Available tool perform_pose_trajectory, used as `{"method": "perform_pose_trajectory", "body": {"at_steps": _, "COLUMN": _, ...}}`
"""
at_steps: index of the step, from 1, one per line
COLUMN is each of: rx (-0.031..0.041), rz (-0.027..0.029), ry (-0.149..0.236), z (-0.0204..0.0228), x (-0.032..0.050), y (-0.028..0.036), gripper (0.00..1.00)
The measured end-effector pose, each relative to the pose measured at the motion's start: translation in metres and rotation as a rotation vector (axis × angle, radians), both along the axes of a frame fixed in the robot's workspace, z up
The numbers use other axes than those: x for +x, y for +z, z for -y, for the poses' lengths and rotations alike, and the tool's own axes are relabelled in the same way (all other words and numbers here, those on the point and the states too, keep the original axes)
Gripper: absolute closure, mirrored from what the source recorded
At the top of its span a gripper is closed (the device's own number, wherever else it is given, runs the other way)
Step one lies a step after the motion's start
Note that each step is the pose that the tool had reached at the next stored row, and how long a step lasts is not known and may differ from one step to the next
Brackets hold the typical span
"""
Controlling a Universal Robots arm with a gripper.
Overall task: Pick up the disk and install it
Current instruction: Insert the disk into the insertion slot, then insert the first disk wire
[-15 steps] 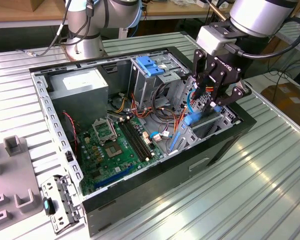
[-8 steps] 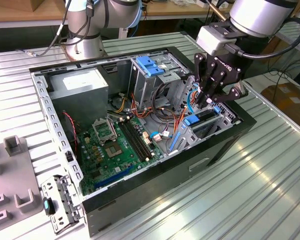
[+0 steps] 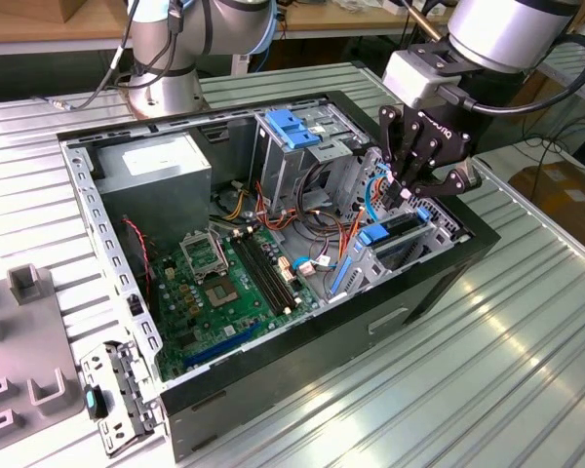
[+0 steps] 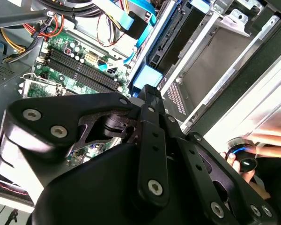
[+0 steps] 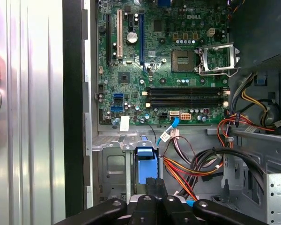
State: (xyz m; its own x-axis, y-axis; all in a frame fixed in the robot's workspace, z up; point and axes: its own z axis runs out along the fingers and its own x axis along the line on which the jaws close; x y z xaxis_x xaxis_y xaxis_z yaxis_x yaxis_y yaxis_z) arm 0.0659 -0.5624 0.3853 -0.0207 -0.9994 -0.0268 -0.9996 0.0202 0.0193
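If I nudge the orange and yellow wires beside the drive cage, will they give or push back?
The wires look thin and loosely looped, so they are probably floppy and yielding. Their loops lie tangled, so they might snag rather than slide aside.

An open black computer case [image 3: 302, 361] lies on a ribbed metal table [image 3: 507, 370], with the gripper [image 3: 406, 198] over its end at the exterior view's right. Lower than the gripper, toward the exterior view's left, lies the green motherboard [image 3: 219, 288]. Orange, red and black cables [image 5: 196, 171] run just beside the gripper. Farther off stands a metal cage [image 3: 273, 168] topped by a blue latch [image 3: 291, 127]. Well apart from the gripper is a grey box [image 3: 161, 168] with a white sticker.
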Motion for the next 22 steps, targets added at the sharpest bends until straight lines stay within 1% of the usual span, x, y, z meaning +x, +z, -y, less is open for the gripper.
{"method": "perform_pose_trajectory", "body": {"at_steps": 11, "rx": 0.0001, "rz": 0.0000, "ry": 0.000, "z": 0.0000, "x": 0.0002, "y": -0.0002, "gripper": 0.89}}
{"method": "perform_pose_trajectory", "body": {"at_steps": 22, "rx": 0.0001, "rz": 0.0000, "ry": 0.000, "z": 0.0000, "x": 0.0082, "y": -0.0005, "gripper": 0.89}}
